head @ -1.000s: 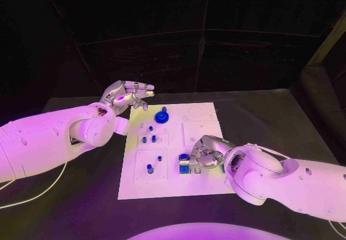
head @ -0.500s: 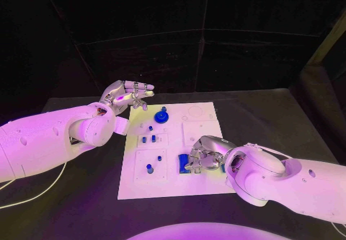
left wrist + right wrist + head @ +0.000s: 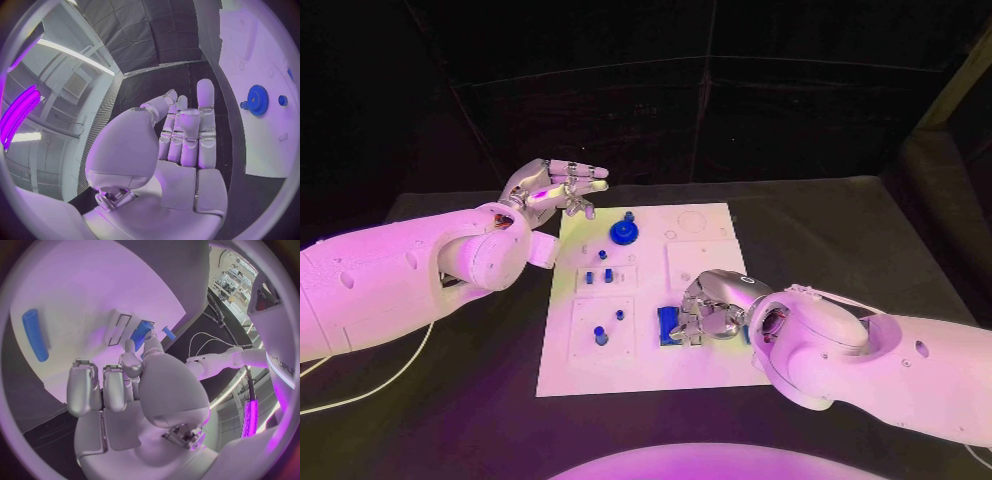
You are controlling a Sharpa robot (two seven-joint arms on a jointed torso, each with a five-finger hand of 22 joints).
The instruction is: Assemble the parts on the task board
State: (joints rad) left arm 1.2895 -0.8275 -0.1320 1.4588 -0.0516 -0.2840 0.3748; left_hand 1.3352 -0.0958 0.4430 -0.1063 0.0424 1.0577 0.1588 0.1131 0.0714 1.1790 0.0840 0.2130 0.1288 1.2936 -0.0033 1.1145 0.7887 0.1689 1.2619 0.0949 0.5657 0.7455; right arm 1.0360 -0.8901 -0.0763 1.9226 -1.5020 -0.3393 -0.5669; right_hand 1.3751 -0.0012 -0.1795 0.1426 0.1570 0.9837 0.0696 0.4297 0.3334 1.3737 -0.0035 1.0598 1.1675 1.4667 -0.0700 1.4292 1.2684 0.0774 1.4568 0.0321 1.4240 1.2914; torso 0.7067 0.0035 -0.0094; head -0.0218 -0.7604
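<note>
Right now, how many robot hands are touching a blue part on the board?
1. The right hand touches a blue part near the task board's right side. The left hand hovers off the board's far left corner, touching nothing.

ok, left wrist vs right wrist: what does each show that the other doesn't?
Left wrist alone: the left hand, fingers out and empty, and the blue gear with a small blue peg beside it. Right wrist alone: the right hand, fingertips at a blue part by a slot, and a blue cylinder lying flat. Both: the white board.
</note>
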